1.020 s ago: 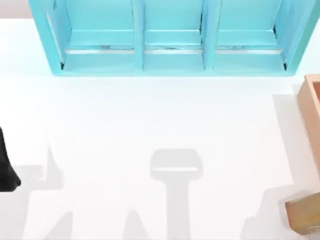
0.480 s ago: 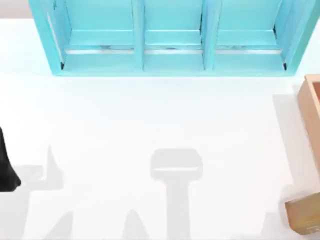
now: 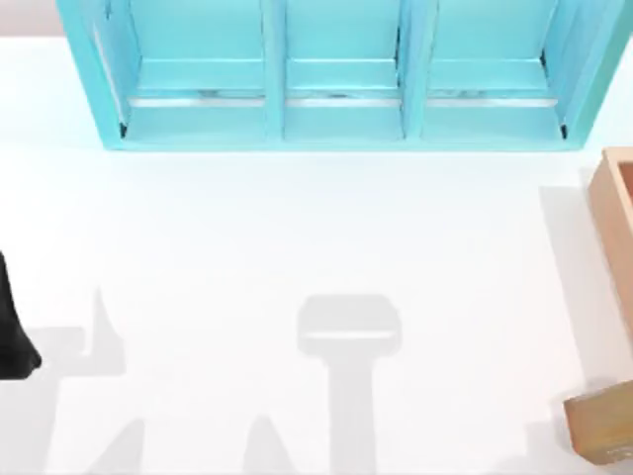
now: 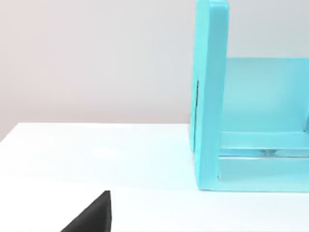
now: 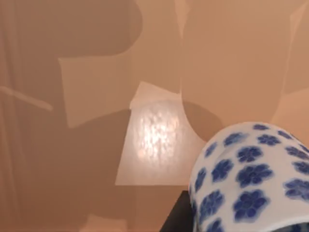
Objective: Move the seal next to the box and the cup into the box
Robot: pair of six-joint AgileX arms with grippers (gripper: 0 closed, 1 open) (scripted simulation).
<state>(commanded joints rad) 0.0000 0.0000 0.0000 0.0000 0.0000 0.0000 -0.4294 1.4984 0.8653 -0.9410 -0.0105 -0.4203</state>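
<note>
1. Right claw (image 5: 241, 220) clamped on the cup (image 5: 251, 169), one dark finger (image 5: 177, 218) pressed against its patterned side. Hanging over the tan floor of the box (image 5: 96, 145), well inside the walls by the look of it.
2. Step in hand, best guess: setting the cup down in the box. Lower slowly until the base meets the floor, level it first since it looks tilted, then let go and lift straight up so nothing tips.
3. Seal (image 3: 601, 427) sitting on the table (image 3: 297, 237) just beside the box (image 3: 611, 213) at the right edge, so that half looks done. Touching or not, can't tell.
4. Left arm (image 3: 12, 332) parked at the table's left edge.
5. Top view gives the layout: seal, box wall, turquoise shelf cabinet (image 3: 341, 79) at the back. Right wrist view gives the cup and the box's inside.
</note>
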